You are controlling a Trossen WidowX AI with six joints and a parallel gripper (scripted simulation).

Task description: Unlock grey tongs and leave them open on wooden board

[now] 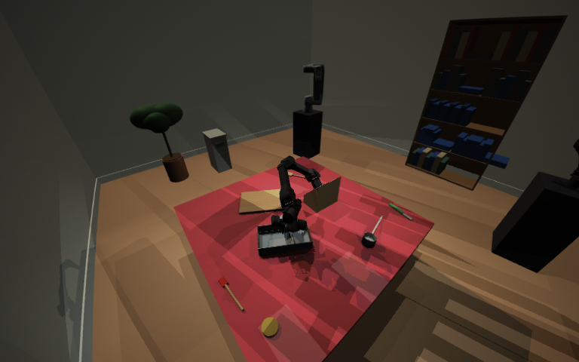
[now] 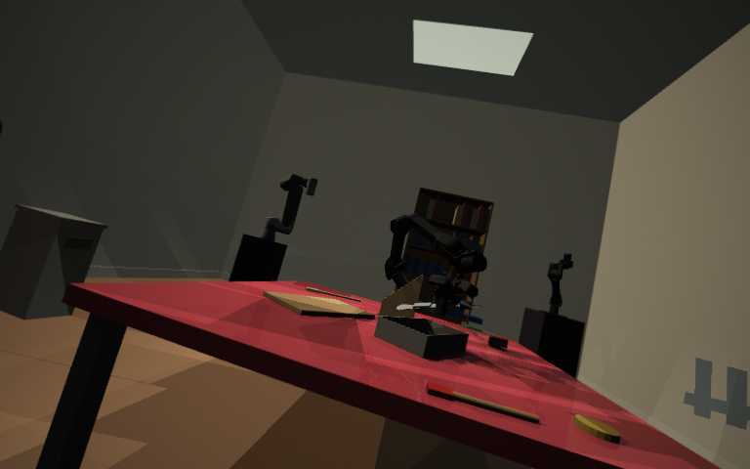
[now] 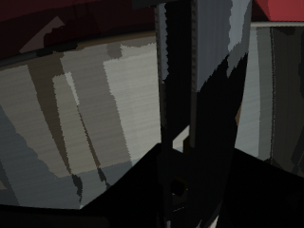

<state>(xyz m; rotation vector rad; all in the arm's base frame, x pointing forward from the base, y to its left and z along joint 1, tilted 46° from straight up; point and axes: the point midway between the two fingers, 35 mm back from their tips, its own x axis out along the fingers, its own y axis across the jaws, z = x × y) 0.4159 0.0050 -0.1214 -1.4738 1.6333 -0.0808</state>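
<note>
My gripper is shut on the grey tongs. The tongs lie level in the exterior view, a little above the roasting tin. In the wrist view their two arms run close together, with a narrow gap between them. The hinge and lock cannot be made out. In the top view the arm hides most of the tongs. The wooden board lies flat behind the tin, with nothing on it.
An upright tan panel stands behind the tin. A ladle-like pan and a green-handled knife lie to the right in the top view. A red-headed spatula and a yellow disc lie in front.
</note>
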